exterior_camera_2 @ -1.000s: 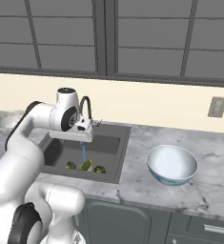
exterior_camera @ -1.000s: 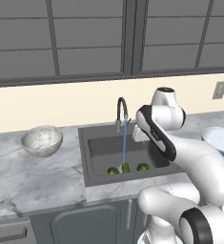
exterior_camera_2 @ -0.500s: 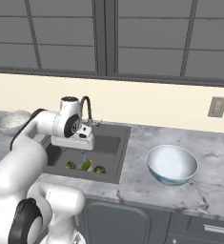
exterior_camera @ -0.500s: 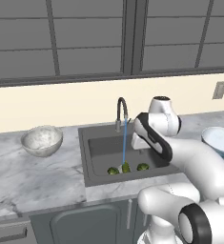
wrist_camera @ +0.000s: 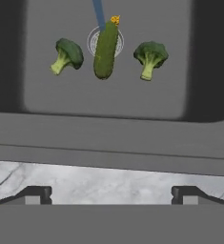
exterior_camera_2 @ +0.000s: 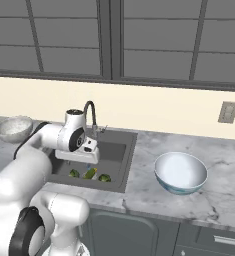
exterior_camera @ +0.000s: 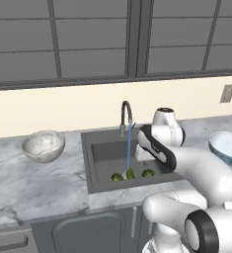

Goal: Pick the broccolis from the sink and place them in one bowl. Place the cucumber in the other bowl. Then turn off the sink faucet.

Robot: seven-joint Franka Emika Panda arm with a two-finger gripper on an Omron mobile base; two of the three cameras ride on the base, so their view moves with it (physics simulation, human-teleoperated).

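Cucumber (wrist_camera: 105, 50) lies lengthwise over the sink (wrist_camera: 46, 102) drain between 2 broccolis (wrist_camera: 66, 55), yellow tip toward the faucet stream; gripper (wrist_camera: 111, 193) fingers spread

Grey marbled tabletop (exterior_camera: 33, 180) runs from nine to three o'clock; wall outlet (exterior_camera_2: 228, 112) at two; dark-framed window panes (exterior_camera_2: 109, 37) at twelve; grey cabinet doors (exterior_camera: 88, 230) at six.
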